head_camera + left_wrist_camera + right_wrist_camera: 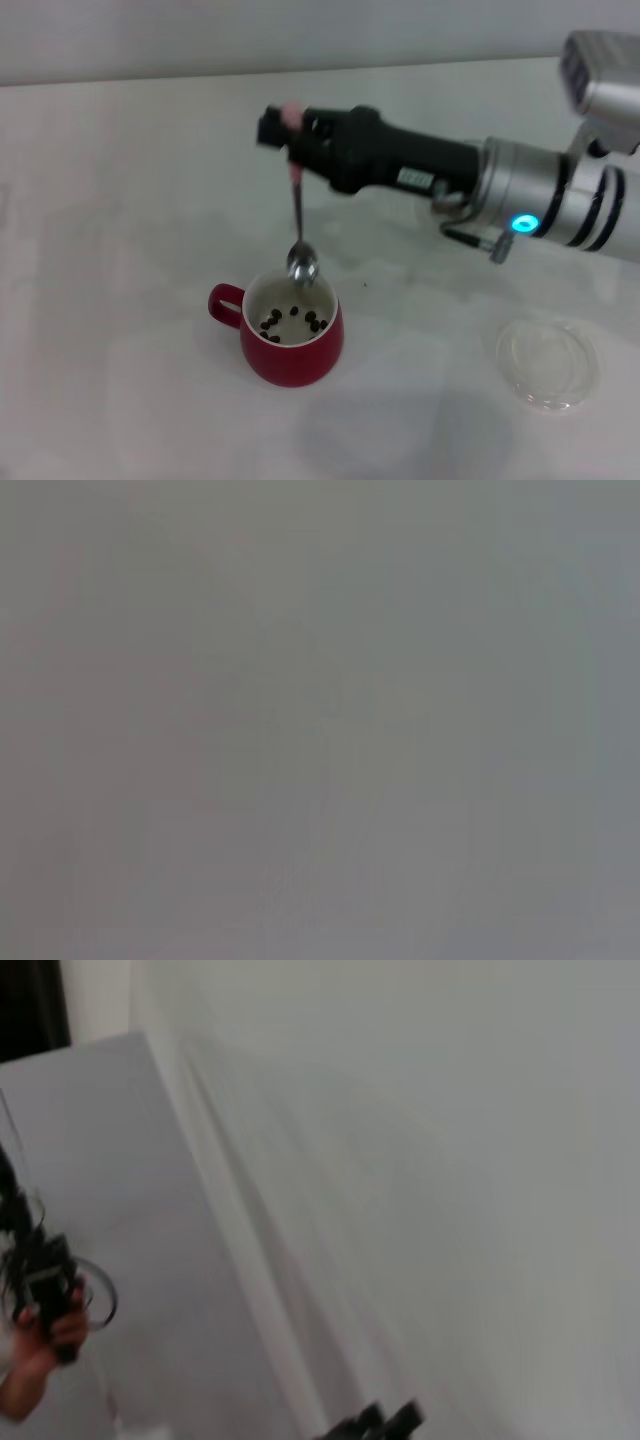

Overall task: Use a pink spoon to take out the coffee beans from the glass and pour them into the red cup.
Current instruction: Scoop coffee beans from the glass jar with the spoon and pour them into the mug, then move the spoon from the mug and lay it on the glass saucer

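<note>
Over white table [120,200], right claw [290,135] grips pink spoon [298,215] hanging above red cup [290,345]

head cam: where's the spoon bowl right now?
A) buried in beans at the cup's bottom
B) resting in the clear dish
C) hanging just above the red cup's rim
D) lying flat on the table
C: the right gripper holds the pink spoon by its handle, bowl down just over the far rim of the red cup, above the coffee beans inside.

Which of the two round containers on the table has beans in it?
The red cup, right under the hanging spoon. The flat clear dish off to the side looks empty.
</note>
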